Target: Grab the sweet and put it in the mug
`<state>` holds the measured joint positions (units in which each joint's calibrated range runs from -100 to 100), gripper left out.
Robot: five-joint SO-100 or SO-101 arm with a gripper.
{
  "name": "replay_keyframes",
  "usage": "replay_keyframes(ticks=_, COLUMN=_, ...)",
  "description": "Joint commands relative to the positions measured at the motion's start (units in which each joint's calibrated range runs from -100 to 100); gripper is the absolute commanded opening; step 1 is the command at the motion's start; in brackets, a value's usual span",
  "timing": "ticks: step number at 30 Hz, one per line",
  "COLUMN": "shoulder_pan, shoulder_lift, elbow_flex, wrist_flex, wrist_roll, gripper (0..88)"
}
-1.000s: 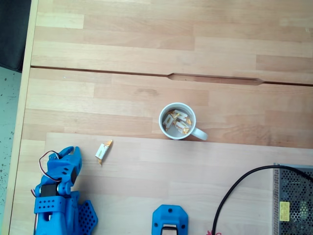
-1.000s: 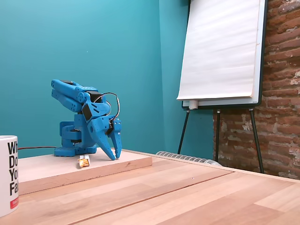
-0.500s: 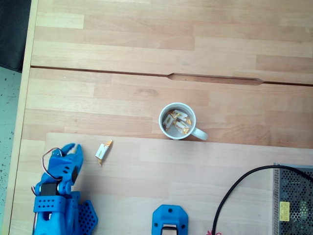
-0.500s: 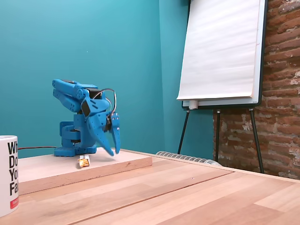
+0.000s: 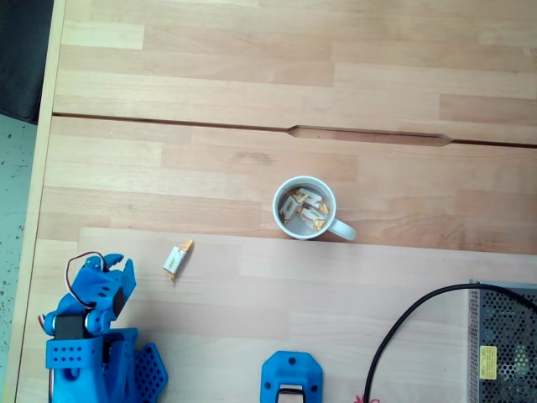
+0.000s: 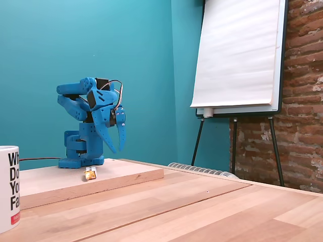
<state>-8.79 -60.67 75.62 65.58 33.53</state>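
Note:
A single sweet (image 5: pixel 176 260), white with orange ends, lies on the raised wooden board (image 5: pixel 336 294), and in the low fixed view the sweet (image 6: pixel 90 174) sits near the board's front edge. The white mug (image 5: pixel 341 228) stands right of it and farther back, holding several identical sweets; the mug (image 6: pixel 6 201) is at the left edge of the low view. My blue gripper (image 5: pixel 117 260) is left of the sweet. The gripper (image 6: pixel 118 149) hangs well above the board, fingers pointing down, slightly open and holding nothing.
A second blue base (image 5: pixel 291 379) sits at the bottom edge. A metal mesh box (image 5: pixel 503 344) with a black cable (image 5: pixel 403 323) fills the lower right corner. A flipchart (image 6: pixel 237 55) on a stand is beyond the table. The table's left edge (image 5: pixel 38 168) is near the arm.
The gripper has lifted off the board. The sweet and mug have not moved.

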Motion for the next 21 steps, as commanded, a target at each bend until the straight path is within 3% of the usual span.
replay_keyframes(ticks=1, shoulder_pan=2.40, shoulder_lift=-0.34, elbow_flex=-5.59, wrist_flex=3.29, wrist_roll=2.30, gripper=3.9)
replay_keyframes(ticks=8, shoulder_pan=6.83, shoulder_lift=0.09, elbow_flex=-8.09, wrist_flex=4.02, wrist_roll=5.67, gripper=6.6)
replay_keyframes(ticks=21, shoulder_pan=11.40, shoulder_lift=16.27, elbow_flex=-9.87, wrist_flex=3.77, wrist_roll=7.72, gripper=27.9)
